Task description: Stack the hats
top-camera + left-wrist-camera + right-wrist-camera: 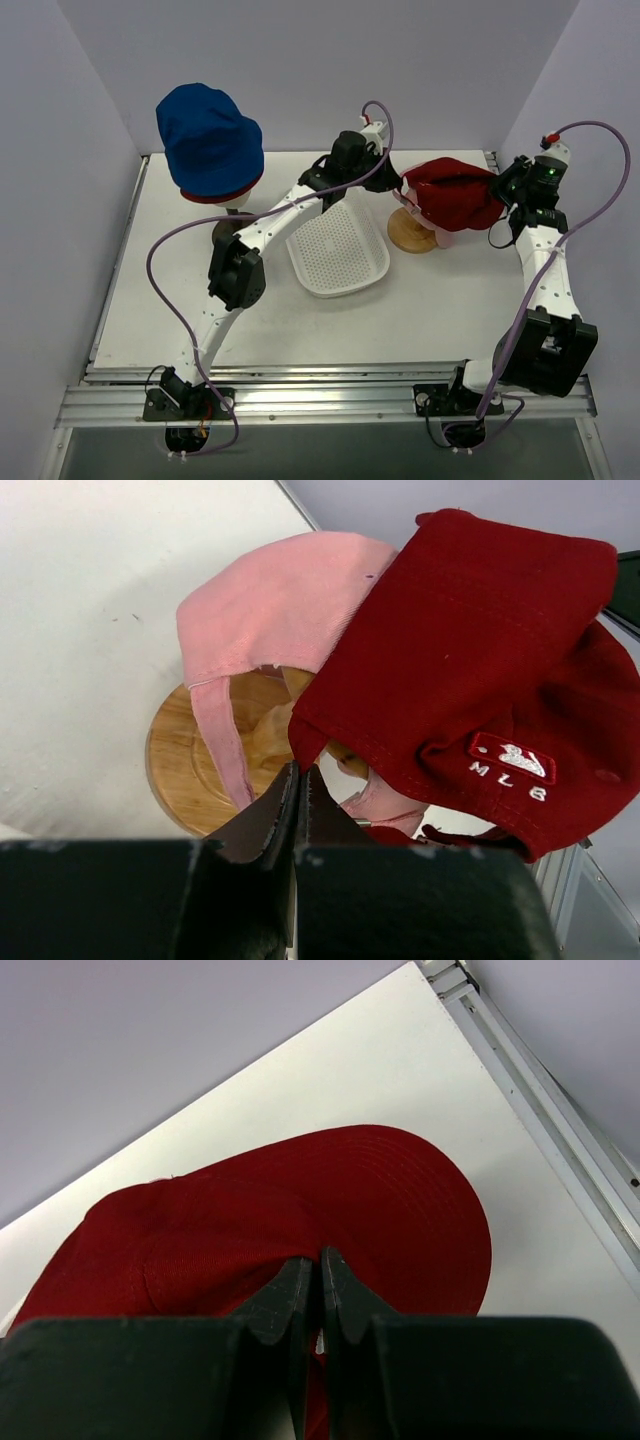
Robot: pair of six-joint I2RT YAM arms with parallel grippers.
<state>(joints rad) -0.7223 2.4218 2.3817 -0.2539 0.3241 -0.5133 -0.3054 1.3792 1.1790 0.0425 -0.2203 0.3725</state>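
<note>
Hats stand in two piles on a white table boxed in by pale lilac walls, with a white perforated basket lying between them. At right, the red peaked cap, stitched "MLB", lies over the pink peaked cap on a round wooden stand; the right fingers are pinched on its crown and the left fingers are pressed together at its hem. Far left, the blue bucket hat covers the dark red bucket hat.

The left arm and right arm stretch forward; left tool and right tool look pinched shut.
</note>
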